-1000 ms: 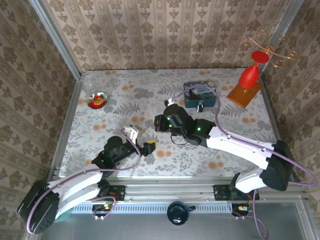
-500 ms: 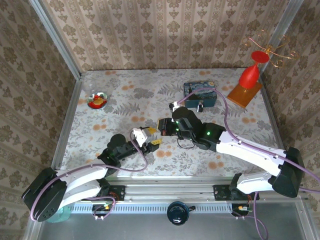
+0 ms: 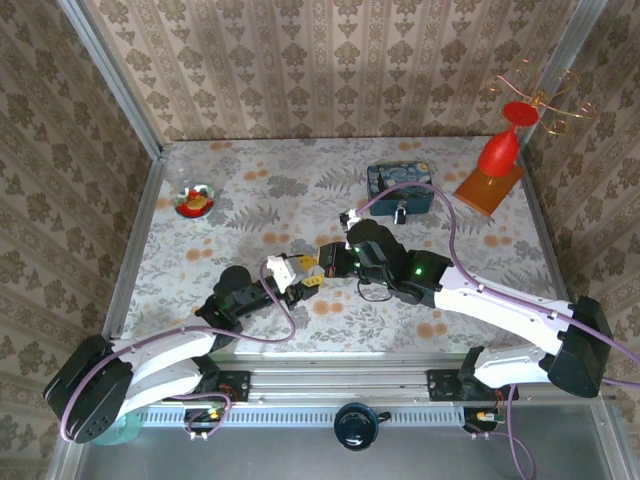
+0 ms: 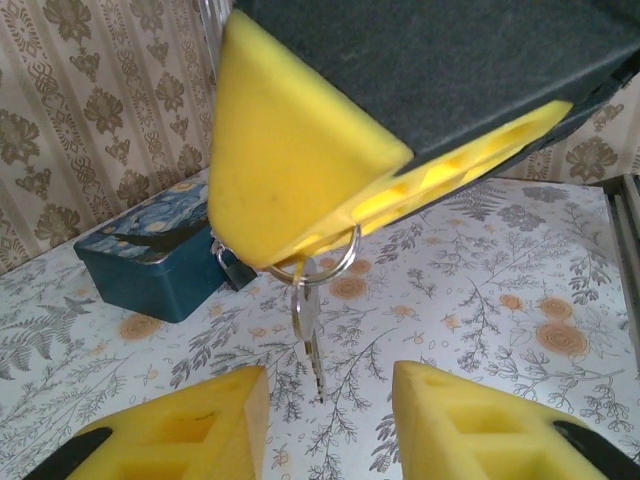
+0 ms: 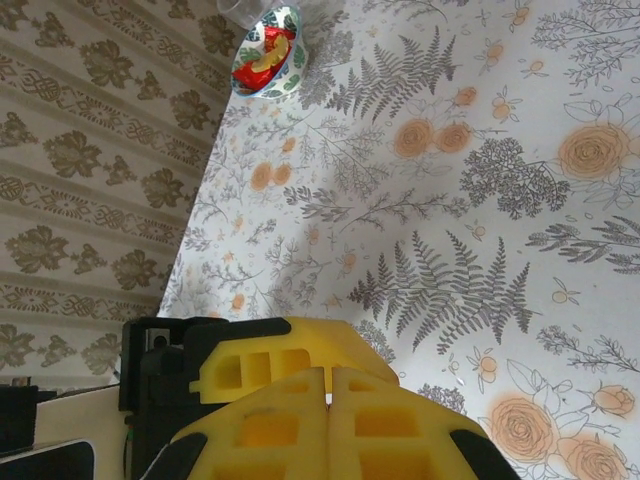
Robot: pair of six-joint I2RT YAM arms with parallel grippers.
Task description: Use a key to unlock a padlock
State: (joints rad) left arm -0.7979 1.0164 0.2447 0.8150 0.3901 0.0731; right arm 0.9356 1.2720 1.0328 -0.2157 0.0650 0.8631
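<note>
Over the last second the two arms have closed on each other near the middle of the top view. The left tool has swung up and rightward. The right tool has drawn back toward the lower centre of the frame, away from the blue tin. The two tools now sit just beside each other above the bench. In the left wrist view the right tool's yellow fingers are pressed together on a key ring, and the key hangs straight down from it at frame centre. The left tool's own fingers are partly open and closing at the bottom of that frame, one on each side of the key's tip, and neither touches it. This looks like a handover or a regrasp being set up, perhaps so that the key can be held by its bow rather than left swinging from the ring. No unlocking has begun. The padlock rests against the near face of the tin, in the upper right of the top view and well apart from both tools. Someone would have to steady it before a key could go in.
</note>
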